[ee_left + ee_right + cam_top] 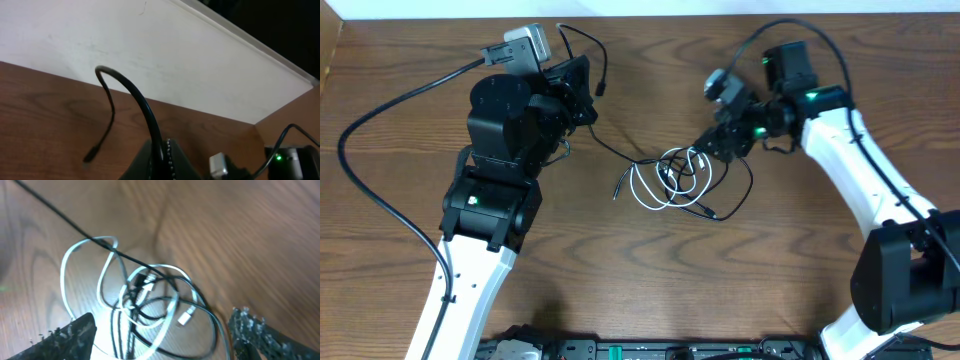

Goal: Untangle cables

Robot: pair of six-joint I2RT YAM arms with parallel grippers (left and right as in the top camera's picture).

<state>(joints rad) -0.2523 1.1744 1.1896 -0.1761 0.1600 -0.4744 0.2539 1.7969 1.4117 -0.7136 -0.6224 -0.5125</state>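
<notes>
Wood counter [620, 280], centre: black cord [60, 214] and white cord [62, 275] lie knotted in overlapping loops. My right pincer [162, 321] hangs open astride the knot [135, 295]; best to pinch white alone, then draw toward the right edge. My left pincer [160, 156] looks clamped on black's free end near the far edge. Crossings unreadable; left fingers [175, 161] mostly cut off.

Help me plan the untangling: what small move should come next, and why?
Probably lower the right gripper and close on the white cable: its jaws stand open over the tangle, while the left gripper seems to hold the black cable, so pinning white should let black pull free.
</notes>
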